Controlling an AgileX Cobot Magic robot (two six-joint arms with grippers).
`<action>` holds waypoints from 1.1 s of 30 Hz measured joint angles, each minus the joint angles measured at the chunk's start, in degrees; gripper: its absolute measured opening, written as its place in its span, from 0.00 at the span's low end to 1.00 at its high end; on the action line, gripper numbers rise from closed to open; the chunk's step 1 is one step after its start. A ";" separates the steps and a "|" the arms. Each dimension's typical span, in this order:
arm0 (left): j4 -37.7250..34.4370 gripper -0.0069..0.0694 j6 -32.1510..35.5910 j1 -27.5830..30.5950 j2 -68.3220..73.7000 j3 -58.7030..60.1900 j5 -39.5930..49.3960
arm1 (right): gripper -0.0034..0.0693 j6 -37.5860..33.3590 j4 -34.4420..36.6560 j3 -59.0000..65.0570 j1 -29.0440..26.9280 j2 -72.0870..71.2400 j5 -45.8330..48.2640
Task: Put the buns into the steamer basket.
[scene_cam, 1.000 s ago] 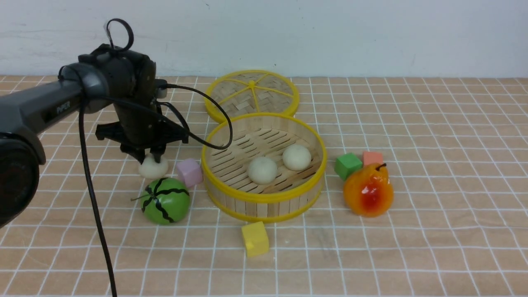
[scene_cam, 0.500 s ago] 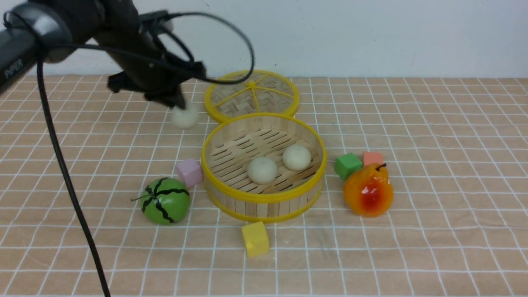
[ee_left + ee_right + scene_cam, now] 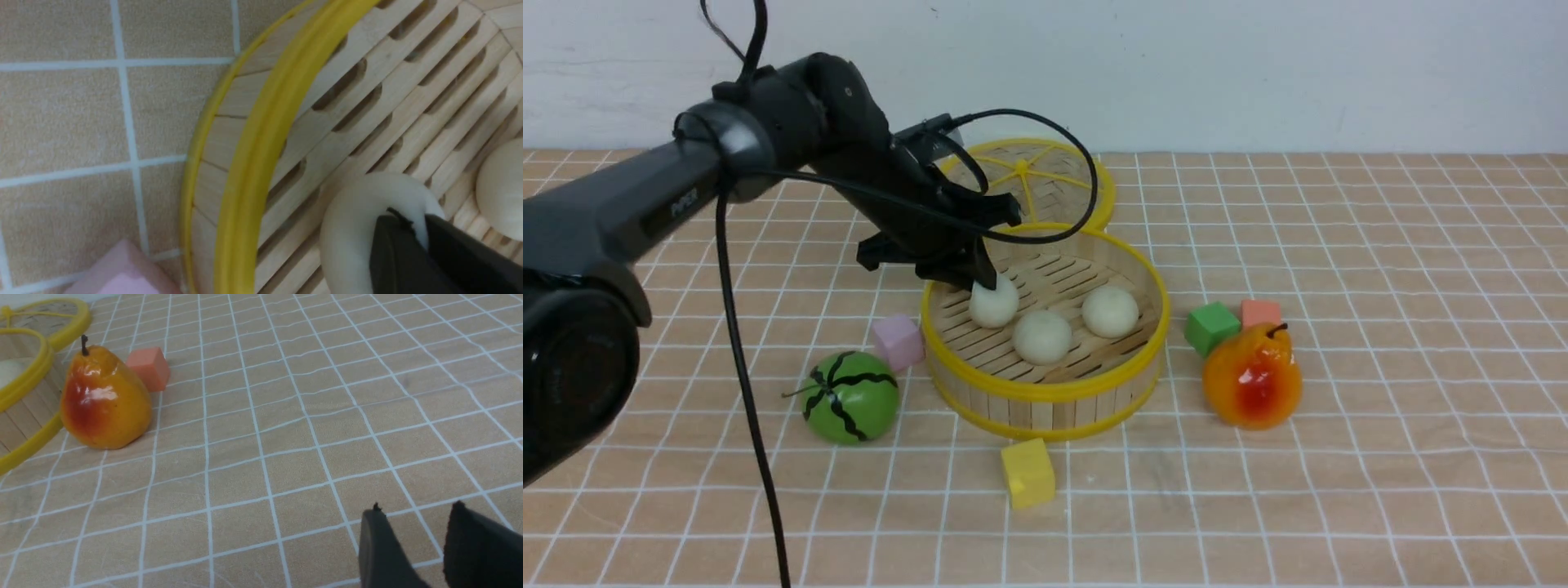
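Front camera looks across the desk (image 3: 1339, 490) toward the far wall (image 3: 1258, 65); both wrist cameras sit low, sharing the steamer basket (image 3: 1045, 392) rim.

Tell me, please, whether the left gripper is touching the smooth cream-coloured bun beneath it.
Touching. In the left wrist view, the black fingers of the left gripper pinch into the cream-coloured bun, denting its soft top.

Buns (image 3: 1042, 336): three. Steamer basket (image 3: 1054, 412): one. Woven lid (image 3: 1049, 194): one. Cubes: four, one each of pink cube (image 3: 898, 341), green cube (image 3: 1211, 327), orange cube (image 3: 1261, 313) and yellow cube (image 3: 1027, 472). Watermelon toy (image 3: 850, 398): one. Pear toy (image 3: 1251, 377): one.
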 joint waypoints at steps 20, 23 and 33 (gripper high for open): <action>13.62 0.62 -8.13 -0.68 -7.65 -5.23 13.40 | 0.38 0.00 0.00 0.00 0.00 0.00 0.00; 19.58 0.61 -9.42 -0.68 -13.24 -5.23 16.62 | 0.38 0.00 0.00 0.00 0.00 0.00 0.00; 23.44 0.34 -9.95 -0.68 -39.55 2.59 16.68 | 0.38 0.00 0.00 0.00 0.00 0.00 0.00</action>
